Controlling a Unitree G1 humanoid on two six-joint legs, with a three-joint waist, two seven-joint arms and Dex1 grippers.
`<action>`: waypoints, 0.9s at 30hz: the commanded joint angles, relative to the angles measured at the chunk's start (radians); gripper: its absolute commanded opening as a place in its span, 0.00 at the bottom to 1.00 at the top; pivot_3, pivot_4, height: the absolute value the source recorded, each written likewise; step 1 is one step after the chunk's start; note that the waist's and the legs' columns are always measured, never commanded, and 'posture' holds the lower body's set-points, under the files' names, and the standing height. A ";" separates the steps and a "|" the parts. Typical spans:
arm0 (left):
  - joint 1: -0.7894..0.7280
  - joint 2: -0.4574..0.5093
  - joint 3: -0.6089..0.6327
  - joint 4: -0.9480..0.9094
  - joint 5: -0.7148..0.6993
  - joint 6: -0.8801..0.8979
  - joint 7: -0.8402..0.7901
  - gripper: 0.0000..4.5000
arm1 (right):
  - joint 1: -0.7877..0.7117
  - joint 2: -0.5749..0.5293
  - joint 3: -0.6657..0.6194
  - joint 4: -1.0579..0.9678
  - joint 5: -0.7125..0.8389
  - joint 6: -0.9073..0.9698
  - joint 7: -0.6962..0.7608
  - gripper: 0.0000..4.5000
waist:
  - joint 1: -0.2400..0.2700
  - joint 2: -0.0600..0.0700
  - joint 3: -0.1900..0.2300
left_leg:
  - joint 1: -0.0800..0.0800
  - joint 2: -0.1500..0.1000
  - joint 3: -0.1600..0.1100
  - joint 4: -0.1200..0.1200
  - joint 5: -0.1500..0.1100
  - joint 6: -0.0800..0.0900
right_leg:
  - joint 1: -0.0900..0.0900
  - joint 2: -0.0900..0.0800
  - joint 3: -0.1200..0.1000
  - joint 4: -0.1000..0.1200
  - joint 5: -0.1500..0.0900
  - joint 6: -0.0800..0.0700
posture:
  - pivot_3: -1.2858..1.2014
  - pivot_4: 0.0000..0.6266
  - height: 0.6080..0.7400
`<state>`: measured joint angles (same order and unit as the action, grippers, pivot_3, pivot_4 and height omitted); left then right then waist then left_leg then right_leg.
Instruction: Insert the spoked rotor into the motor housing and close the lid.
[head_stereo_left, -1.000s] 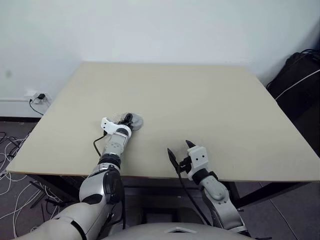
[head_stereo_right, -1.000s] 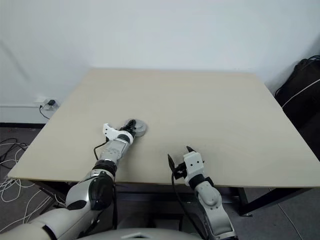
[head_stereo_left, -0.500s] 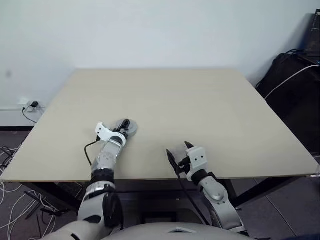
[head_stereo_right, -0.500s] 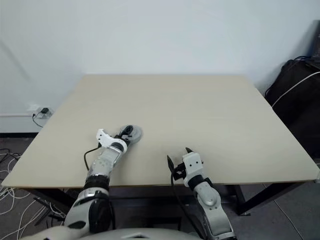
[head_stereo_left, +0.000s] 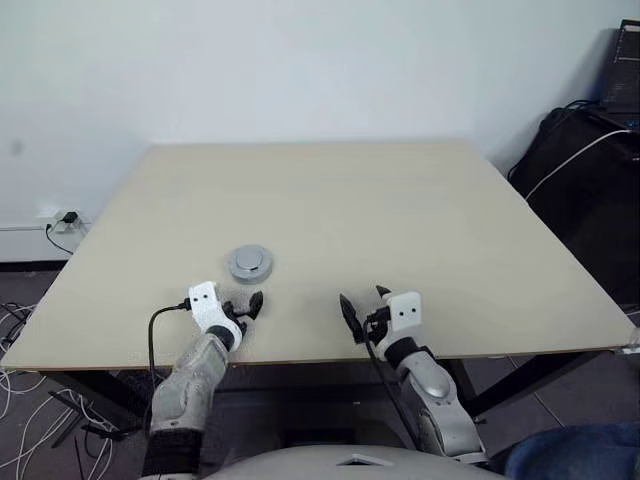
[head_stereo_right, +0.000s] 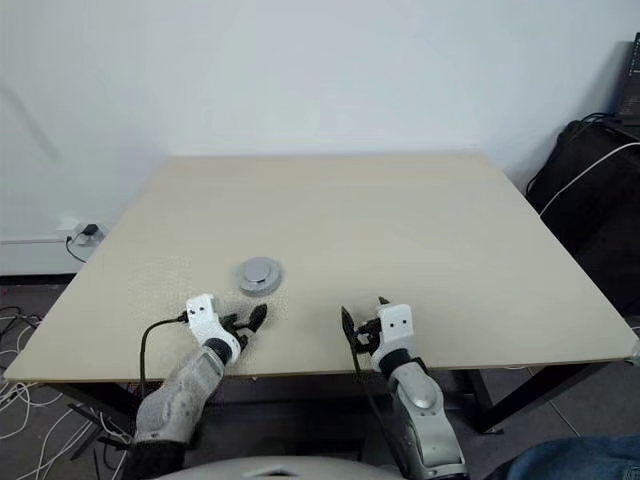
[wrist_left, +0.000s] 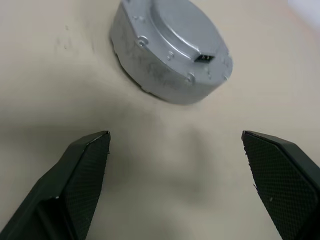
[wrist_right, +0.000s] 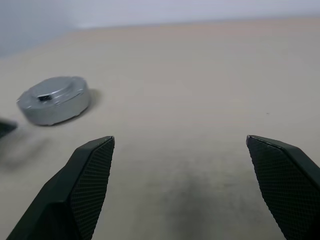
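1. Plainly, no readable writing or brand mark appears on any item.
2. The lid (head_stereo_left: 249, 262) is a silver-grey round disc with a raised hub, lying flat on the beige table (head_stereo_left: 400, 210), closed over whatever sits beneath it.
3. It lies at 12 o'clock from the left gripper (head_stereo_left: 243, 307), just apart.
4. Left gripper and right gripper (head_stereo_left: 364, 307) both stand wide open, empty.
5. The lid's underside is hidden.

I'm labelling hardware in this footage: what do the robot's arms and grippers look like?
Both arms have silver-grey shells with dark joints and loose black cables. The left gripper and right gripper have white housings and black, pointed jaws with textured inner faces.
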<state>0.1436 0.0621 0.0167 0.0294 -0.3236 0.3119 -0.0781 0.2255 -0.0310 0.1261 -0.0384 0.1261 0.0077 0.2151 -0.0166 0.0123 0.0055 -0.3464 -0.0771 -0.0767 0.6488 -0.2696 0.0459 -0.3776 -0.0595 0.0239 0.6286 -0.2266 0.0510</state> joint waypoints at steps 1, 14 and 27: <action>0.037 0.010 -0.047 0.001 0.184 -0.191 0.073 0.99 | -0.014 0.022 -0.040 -0.006 0.014 -0.018 -0.036 1.00 | 0.009 -0.001 0.003 | -0.001 0.000 0.000 0.000 0.000 0.000 | -0.001 0.000 0.000 0.000 0.000 0.000 | 0.52 0.00 1.00; 0.018 -0.009 -0.080 0.173 0.432 -0.677 0.214 0.99 | 0.012 0.073 -0.144 0.104 -0.125 -0.311 -0.263 1.00 | 0.048 -0.002 0.010 | -0.014 -0.001 0.000 0.000 0.000 0.000 | -0.015 -0.001 -0.004 0.000 0.000 0.001 | 0.52 0.00 1.00; -0.013 -0.027 -0.091 0.261 0.424 -0.837 0.149 0.99 | 0.050 0.098 -0.166 0.171 -0.132 -0.455 -0.305 1.00 | 0.045 -0.001 0.011 | -0.014 -0.001 0.000 0.001 0.000 0.001 | -0.014 -0.001 -0.006 0.000 0.000 0.001 | 0.52 0.00 1.00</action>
